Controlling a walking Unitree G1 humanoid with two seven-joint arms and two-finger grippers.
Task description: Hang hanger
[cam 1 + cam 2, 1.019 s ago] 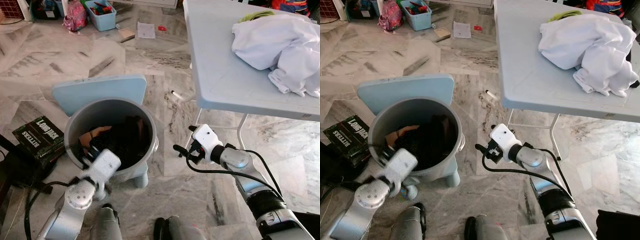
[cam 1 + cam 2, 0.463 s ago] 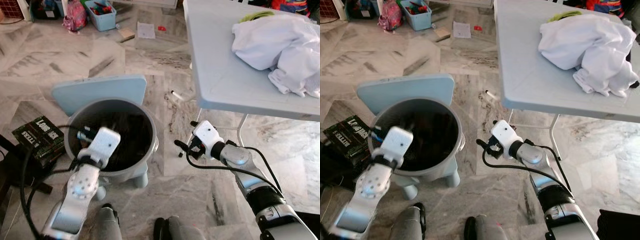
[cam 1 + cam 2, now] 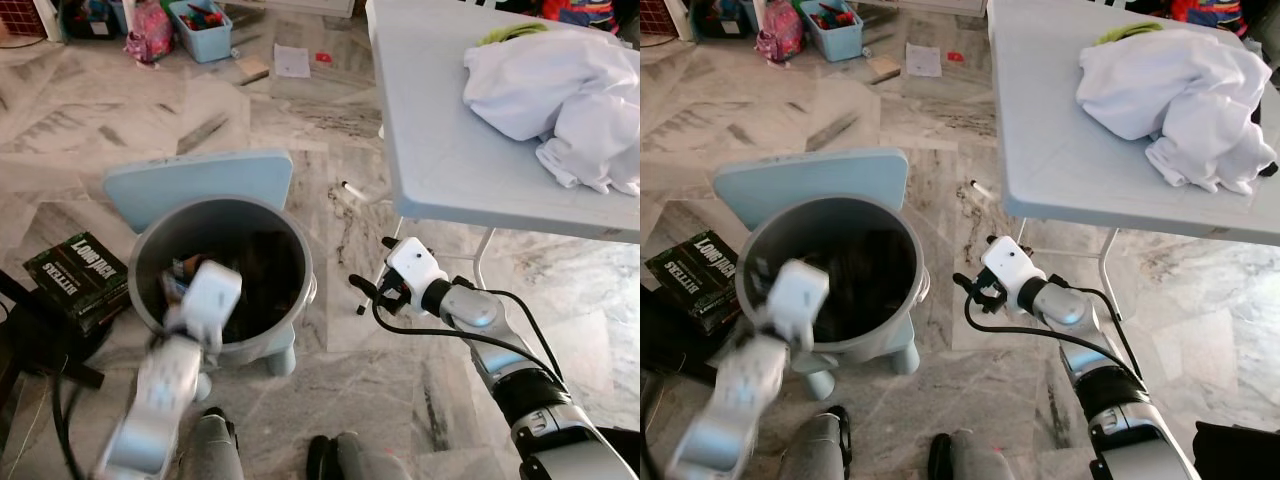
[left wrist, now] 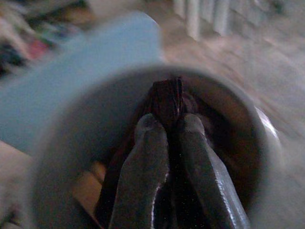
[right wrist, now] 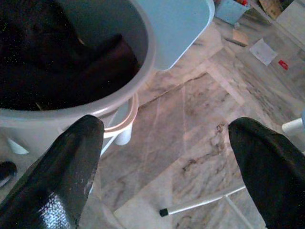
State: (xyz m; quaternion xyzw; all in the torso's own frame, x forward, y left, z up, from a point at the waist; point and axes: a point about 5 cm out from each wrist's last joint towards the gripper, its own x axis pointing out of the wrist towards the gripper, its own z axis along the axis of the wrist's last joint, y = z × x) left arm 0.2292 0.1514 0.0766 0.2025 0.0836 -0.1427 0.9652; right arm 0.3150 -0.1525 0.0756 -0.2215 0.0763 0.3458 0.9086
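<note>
The left tool [image 4: 167,138], fingers pinched on a dark garment [image 4: 167,98], hangs over the grey bucket [image 3: 150,250], the nearer arm to its contents. No hanger is discernible; its axis cannot be told. The right tool [image 3: 370,295], fingers spread wide and empty, hovers beside the bucket, below the table [image 3: 450,150].

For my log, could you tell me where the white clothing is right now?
The white clothing lies heaped on the grey table, ahead to the robot's right, beyond the right gripper.
</note>
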